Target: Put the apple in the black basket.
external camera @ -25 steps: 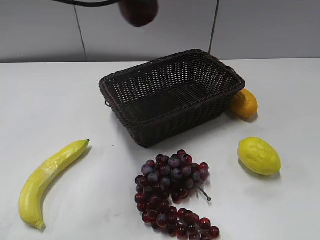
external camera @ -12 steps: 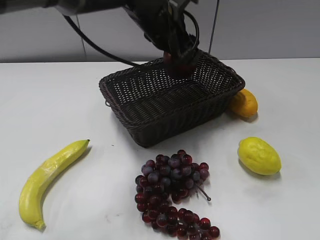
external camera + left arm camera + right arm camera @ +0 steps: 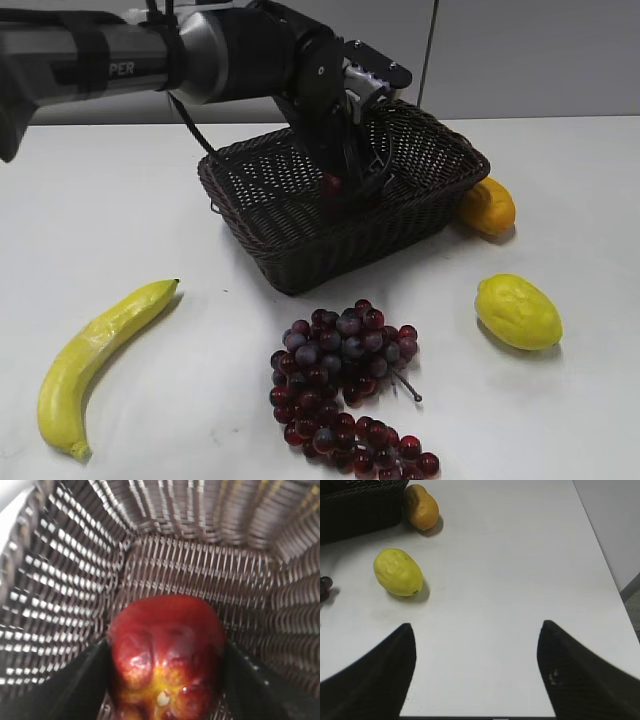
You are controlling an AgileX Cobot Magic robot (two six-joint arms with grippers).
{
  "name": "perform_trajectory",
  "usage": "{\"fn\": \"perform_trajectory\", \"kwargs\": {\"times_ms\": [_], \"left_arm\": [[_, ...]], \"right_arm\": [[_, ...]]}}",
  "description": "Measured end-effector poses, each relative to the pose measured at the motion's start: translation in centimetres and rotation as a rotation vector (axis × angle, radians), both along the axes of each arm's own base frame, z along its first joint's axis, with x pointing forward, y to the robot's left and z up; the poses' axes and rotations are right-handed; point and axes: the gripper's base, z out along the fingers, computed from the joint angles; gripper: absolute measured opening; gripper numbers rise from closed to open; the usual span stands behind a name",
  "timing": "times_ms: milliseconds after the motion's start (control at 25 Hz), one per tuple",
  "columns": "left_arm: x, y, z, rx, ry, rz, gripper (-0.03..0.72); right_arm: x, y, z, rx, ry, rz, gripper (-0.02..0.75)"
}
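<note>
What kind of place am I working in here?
Probably a lab test bench, not a kitchen: a bare white table against plain grey wall panels, with fake-looking fruit laid out around a black basket, like the banana and lemon.

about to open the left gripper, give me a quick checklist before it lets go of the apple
1. Glossy dark red apple clamped between the left gripper fingers: ok.
2. Apple inside the walls of the dark woven wicker basket: ok, weave surrounds it in the left wrist view.
3. Apple resting on the basket floor: cannot tell.
4. Basket free of other fruit: ok as far as visible.
5. Right gripper open, over bare white table, clear of basket: ok.
</note>
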Motion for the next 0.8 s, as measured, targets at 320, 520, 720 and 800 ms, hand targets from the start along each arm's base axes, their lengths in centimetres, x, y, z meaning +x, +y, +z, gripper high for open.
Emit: {"fn": "perform_trajectory", "kwargs": {"times_ms": [320, 520, 720, 800], "left_arm": [[0.0, 0.1, 0.0, 0.011, 0.001, -0.001, 0.548], [-0.1, 0.3, 0.4, 0.02, 0.012, 0.002, 0.679], [-0.5, 0.9, 4.4, -0.018, -0.036, 0.006, 0.683], [-0.8, 1.5, 6.1, -0.029, -0.05, 0.013, 0.68]], "right_arm": [[0.0, 0.0, 0.0, 0.0, 0.0, 0.0, 0.573], [0.0, 0.0, 0.0, 0.0, 0.0, 0.0, 0.573], [0.0, 0.0, 0.0, 0.0, 0.0, 0.0, 0.573], [0.0, 0.0, 0.0, 0.0, 0.0, 0.0, 0.573]]}}
